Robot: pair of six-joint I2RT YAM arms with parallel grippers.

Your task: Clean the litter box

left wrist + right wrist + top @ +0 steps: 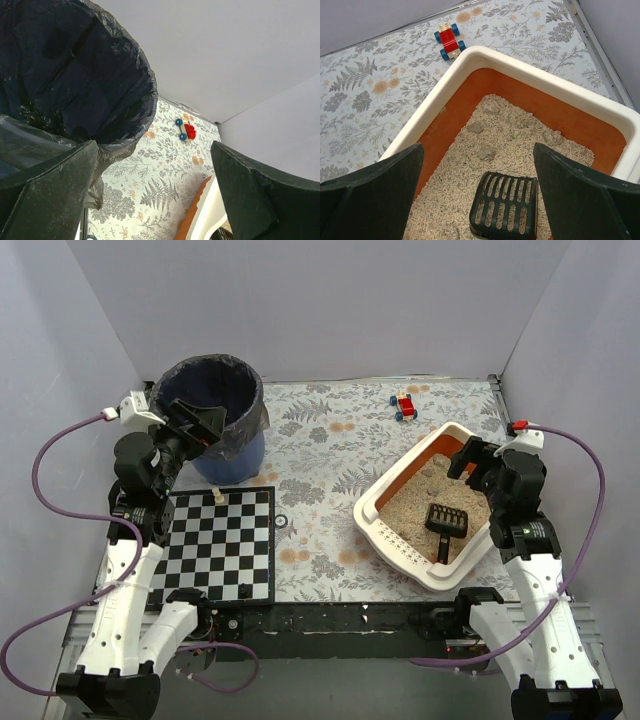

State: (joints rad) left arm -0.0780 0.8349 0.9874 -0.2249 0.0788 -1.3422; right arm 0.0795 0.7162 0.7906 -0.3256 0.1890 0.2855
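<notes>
The cream-white litter box with orange inner walls and beige litter sits at the right of the table; it also shows in the right wrist view. A black slotted scoop lies in the litter, head away from me. Several grey clumps lie in the litter. My right gripper hovers open and empty above the box's far end, above the scoop. My left gripper is open and empty at the rim of the blue bin with its dark bag.
A checkerboard with a few pieces lies at the front left. A small red toy car stands at the back, also seen in the right wrist view and the left wrist view. Grey walls enclose the floral-covered table.
</notes>
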